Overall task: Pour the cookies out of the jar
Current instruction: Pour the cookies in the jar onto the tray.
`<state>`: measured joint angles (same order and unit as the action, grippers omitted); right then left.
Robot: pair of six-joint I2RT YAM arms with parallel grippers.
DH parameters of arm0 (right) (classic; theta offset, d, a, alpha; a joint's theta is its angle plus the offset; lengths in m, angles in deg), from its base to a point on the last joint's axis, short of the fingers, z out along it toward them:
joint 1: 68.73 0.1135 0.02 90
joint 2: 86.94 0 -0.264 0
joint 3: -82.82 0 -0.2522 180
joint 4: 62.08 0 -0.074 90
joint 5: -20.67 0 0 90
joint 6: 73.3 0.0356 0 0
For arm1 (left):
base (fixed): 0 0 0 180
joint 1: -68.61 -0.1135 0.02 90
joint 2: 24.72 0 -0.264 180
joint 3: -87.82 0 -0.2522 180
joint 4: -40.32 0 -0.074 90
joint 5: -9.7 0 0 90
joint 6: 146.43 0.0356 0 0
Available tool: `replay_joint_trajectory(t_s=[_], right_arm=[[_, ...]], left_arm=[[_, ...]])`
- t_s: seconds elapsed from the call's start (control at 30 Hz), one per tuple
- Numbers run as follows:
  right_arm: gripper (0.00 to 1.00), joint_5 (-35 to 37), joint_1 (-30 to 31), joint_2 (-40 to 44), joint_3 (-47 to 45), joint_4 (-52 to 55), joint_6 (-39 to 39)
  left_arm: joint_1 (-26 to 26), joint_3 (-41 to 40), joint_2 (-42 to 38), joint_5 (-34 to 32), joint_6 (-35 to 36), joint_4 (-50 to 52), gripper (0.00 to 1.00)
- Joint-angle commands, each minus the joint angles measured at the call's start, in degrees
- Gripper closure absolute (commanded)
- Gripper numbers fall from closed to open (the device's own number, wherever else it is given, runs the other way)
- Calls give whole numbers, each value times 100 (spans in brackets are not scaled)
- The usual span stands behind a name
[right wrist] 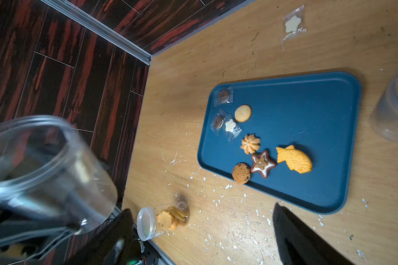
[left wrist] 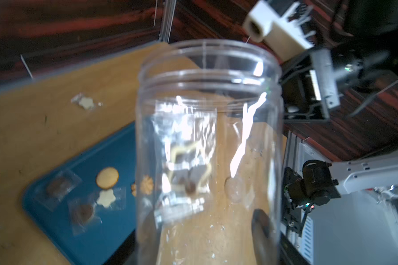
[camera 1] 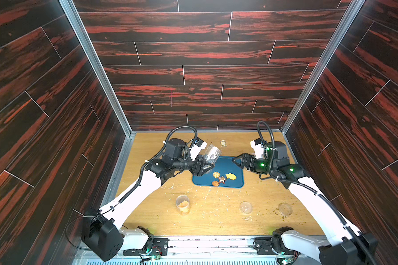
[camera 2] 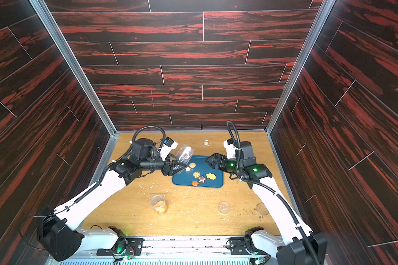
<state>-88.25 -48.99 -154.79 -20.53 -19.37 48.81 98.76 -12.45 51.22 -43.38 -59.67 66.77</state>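
Note:
My left gripper [camera 1: 202, 166] [camera 2: 176, 167] [left wrist: 205, 234] is shut on a clear plastic jar [camera 1: 209, 152] [camera 2: 185, 153] [left wrist: 207, 137] [right wrist: 44, 172]. The jar is tilted over the far left corner of a blue tray [camera 1: 230, 165] [camera 2: 182, 181] [right wrist: 308, 114]. Several cookies [camera 1: 221, 177] [camera 2: 201, 175] [right wrist: 294, 159] lie on the tray, some in clear wrappers. A wrapped cookie [left wrist: 189, 169] still shows inside the jar. My right gripper [camera 1: 238, 160] [camera 2: 210, 160] [right wrist: 205, 229] hangs open over the tray's right side, holding nothing.
A second small jar [camera 1: 182, 204] [camera 2: 158, 204] [right wrist: 166, 220] with yellow biscuits stands on the near left of the table. Two clear lids [camera 1: 245, 207] [camera 1: 285, 208] lie near right. One wrapped biscuit [camera 1: 223, 143] [right wrist: 293, 23] lies behind the tray. Pale crumbs litter the wood.

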Motion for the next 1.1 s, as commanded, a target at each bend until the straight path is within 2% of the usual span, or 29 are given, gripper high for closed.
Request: replay_joint_trajectory(t_s=[0.0, 0.1, 0.23, 0.37, 0.5, 0.6, 0.73, 0.93, 1.07], right_arm=[[2, -193, -22, -344, 423, 86, -109], [2, -199, -19, -506, 608, 107, -58], [3, -163, -14, -908, 895, 120, 15], [3, 204, 3, -1724, 1415, 154, 73], [4, 541, 8, -2630, 2108, 148, 166], [5, 1116, 36, -3415, 2820, 384, 154], [5, 1577, 42, -4404, 3465, 273, 125], [7, 2035, 68, -6105, 5394, 1175, -115], [7, 2428, 88, -7256, 7138, 2210, -377]], left_arm=[[4, -61, -154, -118, 289, -318, 49], [-7, 213, 53, -38, 556, 253, 50], [-24, 531, 355, -502, 258, 1085, 49], [-59, 402, 270, -993, -1080, 967, 49], [-163, 577, 512, -1074, -2452, 1335, 51], [-168, 655, 723, -822, -3081, 1454, 52], [-168, 651, 780, -921, -3589, 1604, 54], [-185, 645, 865, -747, -3888, 1734, 54], [-194, 492, 895, -609, -3924, 1804, 54]])
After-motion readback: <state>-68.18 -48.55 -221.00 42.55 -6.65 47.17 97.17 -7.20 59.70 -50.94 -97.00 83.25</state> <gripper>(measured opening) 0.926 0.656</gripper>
